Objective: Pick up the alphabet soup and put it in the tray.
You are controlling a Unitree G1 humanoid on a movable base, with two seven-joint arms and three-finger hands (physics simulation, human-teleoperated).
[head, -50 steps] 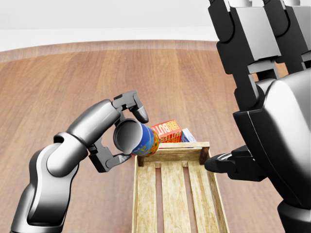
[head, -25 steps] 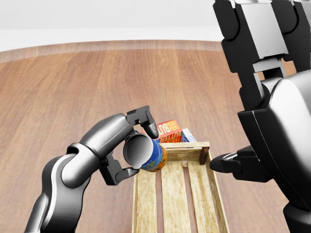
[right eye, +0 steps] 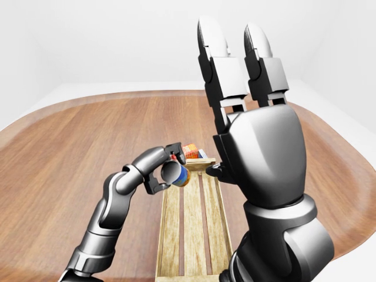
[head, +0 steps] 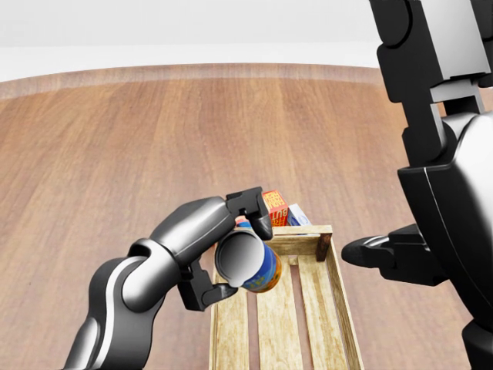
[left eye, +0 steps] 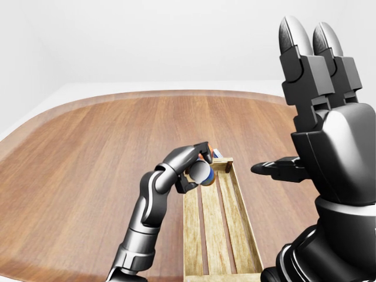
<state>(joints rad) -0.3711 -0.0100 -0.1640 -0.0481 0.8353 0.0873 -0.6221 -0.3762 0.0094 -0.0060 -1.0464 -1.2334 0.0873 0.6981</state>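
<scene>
One can of alphabet soup (head: 250, 262), tipped on its side with its grey end toward the camera, hangs at lower centre of the head view, clasped between the curled fingers of the left hand (head: 223, 250). It sits just above the top-left corner of the wooden tray (head: 320, 308), over the inner slats rather than touching them, as far as the frames show. The carry looks nearly finished; the next move would call for lowering the can between the tray's walls and spreading the fingers to let it go. The right hand (right eye: 247, 88) is raised at the right of the frame, fingers straight and spread, holding nothing. Beyond the tray's top end, a red-and-orange box (head: 274, 208) is partly hidden by the left hand, with a blue-and-white one in clear view beside it. The can's label cannot be read, and the tray's lower end is cut off in the head view.
</scene>
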